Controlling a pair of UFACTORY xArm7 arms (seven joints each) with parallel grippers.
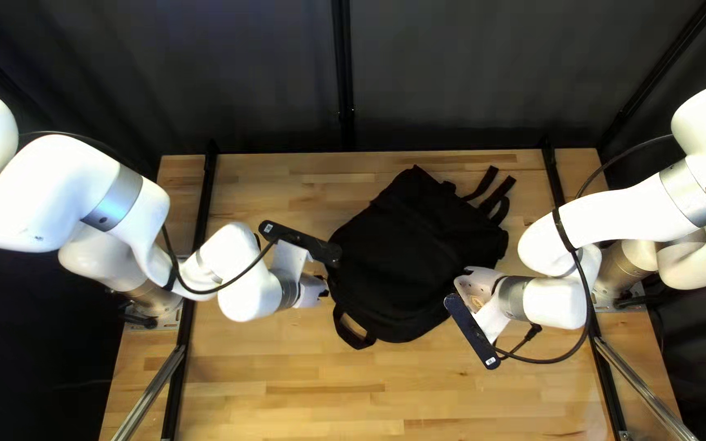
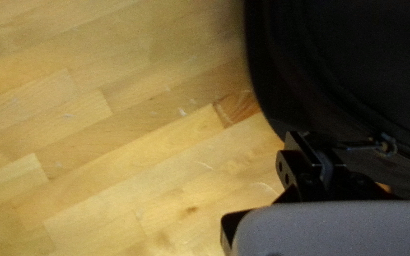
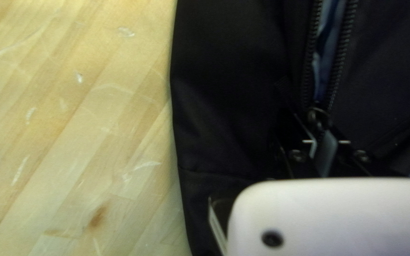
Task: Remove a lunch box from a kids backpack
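The black backpack (image 1: 418, 245) lies on the worktop (image 1: 304, 400). At its left edge, the left claw (image 1: 323, 291) is pinching a zipper pull (image 2: 357, 145). By its near right side, the right claw (image 1: 475, 286) is closed on another pull (image 3: 318, 117). Next to that pull the backpack's zipper gapes, showing blue material (image 3: 327, 57) inside; whether that is the lunch box, I cannot tell. Straps (image 1: 496, 200) stick out from the backpack's far right corner.

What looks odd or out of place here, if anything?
Nothing looks spilled. The black backpack lies askew on the table, its zipper partly open with something blue showing through, and pale scuffs make the tabletop look worn.
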